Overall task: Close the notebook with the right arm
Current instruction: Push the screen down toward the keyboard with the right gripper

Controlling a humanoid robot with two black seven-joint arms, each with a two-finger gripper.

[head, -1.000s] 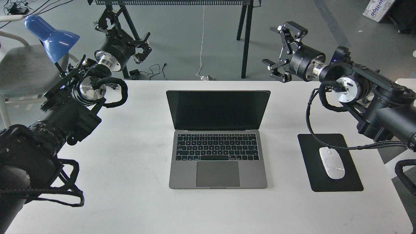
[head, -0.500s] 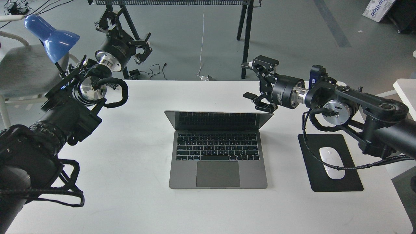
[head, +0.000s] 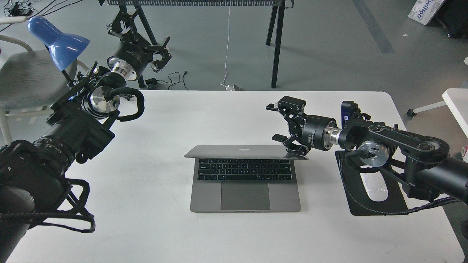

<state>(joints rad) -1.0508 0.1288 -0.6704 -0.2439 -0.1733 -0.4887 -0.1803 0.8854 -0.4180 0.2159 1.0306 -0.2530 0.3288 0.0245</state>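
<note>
The notebook (head: pixel 245 186), slim space-grey with black keys and a large trackpad, lies in the middle of the white table (head: pixel 164 226). Its lid (head: pixel 241 151) is tipped just past upright, so its back with the apple logo shows and the screen is hidden. My right gripper (head: pixel 281 124) is open and empty, with its lower finger resting on the lid's right rear corner. My left gripper (head: pixel 151 49) hangs beyond the table's far left corner, by the blue lamp; it is open and empty.
A black mouse pad (head: pixel 376 204) with a white mouse (head: pixel 373 186) lies right of the notebook, partly under my right arm. A blue lamp (head: pixel 56 40) and a chair stand at the far left. Black frame legs (head: pixel 276 44) stand behind the table.
My right arm has swung left and down onto the lid. The lid has gone from leaning back open to just past upright. The left arm has not moved.
</note>
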